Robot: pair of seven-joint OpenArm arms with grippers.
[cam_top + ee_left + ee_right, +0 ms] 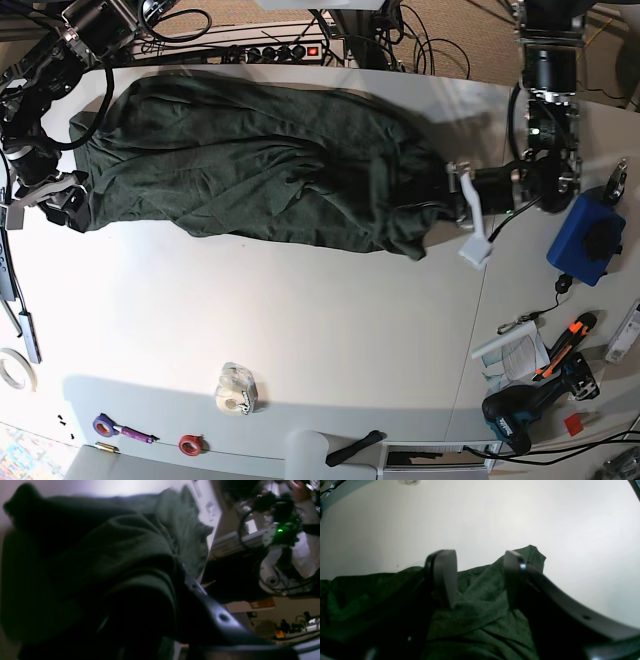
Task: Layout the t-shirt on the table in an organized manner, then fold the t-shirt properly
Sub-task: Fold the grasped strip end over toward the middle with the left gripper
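In your left wrist view, the t-shirt (120,562) bunches up close to the lens, and the left fingers (215,612) are clenched on a dark fold of it, with the white counter (100,487) showing pale beyond the cloth. In your right wrist view, the right fingers (445,577) stand well apart, released, their tips hovering above the green fabric (480,610) with nothing pinched between them; bare counter (545,517) fills the rest. In the base view, you see the t-shirt (260,160) spread lengthwise across the far half of the counter (330,340), wrinkled; the left gripper (462,205) grips its edge on the view's right, while the right gripper (62,198) sits at the opposite end. No containers are visible.
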